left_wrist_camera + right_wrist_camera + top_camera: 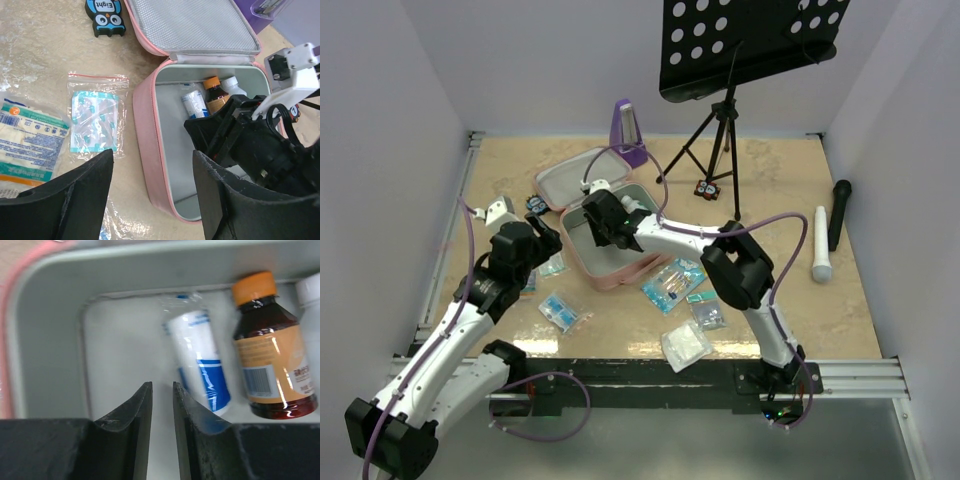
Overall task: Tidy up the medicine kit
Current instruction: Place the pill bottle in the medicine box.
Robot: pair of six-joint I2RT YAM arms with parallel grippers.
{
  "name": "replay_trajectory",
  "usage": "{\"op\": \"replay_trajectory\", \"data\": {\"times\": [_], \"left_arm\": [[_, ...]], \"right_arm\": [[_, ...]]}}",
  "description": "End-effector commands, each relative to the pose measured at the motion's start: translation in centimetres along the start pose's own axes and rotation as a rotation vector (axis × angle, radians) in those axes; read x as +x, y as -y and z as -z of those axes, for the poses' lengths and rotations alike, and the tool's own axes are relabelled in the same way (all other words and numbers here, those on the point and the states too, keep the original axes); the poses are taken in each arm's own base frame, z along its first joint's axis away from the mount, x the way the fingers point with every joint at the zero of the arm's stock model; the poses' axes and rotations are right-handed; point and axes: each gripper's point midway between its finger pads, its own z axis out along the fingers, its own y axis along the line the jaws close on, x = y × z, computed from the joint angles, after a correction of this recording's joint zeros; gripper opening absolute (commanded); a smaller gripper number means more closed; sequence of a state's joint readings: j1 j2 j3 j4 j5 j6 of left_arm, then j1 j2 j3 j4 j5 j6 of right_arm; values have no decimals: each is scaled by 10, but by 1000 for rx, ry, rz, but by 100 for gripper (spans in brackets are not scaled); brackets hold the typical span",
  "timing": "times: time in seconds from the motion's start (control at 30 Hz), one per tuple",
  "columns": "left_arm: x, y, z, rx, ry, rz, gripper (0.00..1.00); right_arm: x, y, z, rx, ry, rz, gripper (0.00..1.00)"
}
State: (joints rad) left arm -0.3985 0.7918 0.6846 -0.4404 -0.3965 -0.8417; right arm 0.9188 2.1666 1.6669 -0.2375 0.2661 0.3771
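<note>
The pink medicine kit (620, 278) lies open in the middle of the table, its lid (565, 178) flat behind it. Its grey-lined base (147, 130) holds a white-and-blue roll (200, 360), a brown bottle with an orange cap (265, 365) and a white bottle (235, 86). My right gripper (598, 225) is inside the base. Its jaws (162, 387) stand narrowly apart with nothing between them, just left of the roll. My left gripper (152, 200) is wide open and empty, hovering over the case's near-left wall.
A bag of plasters (94, 120), a gauze packet (27, 145) and an owl-shaped item (106, 12) lie left of the case. More packets (672, 285) lie in front of it. A purple metronome (630, 130), a music stand (720, 110) and two microphones (820, 245) stand behind and right.
</note>
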Motion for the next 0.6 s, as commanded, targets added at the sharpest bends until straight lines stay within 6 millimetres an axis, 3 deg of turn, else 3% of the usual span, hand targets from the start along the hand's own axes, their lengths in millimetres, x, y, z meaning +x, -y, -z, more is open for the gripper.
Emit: {"op": "replay_trajectory", "data": {"times": [0.0,0.1,0.2,0.43,0.57], "left_arm": [[-4,1,2,12,11,-4,68],[-2,0,2,10,6,-5,68],[-3,1,2,12,8,-3,68],[-3,3,0,20,8,-3,68],[-5,3,0,18,14,-4,68]], "right_arm": [[-13,27,-2,65,15,-39,27],[-17,35,0,74,25,-49,26],[-29,27,10,22,71,-29,27],[-42,-2,38,-99,128,32,52],[-51,-13,51,-141,153,25,58]]}}
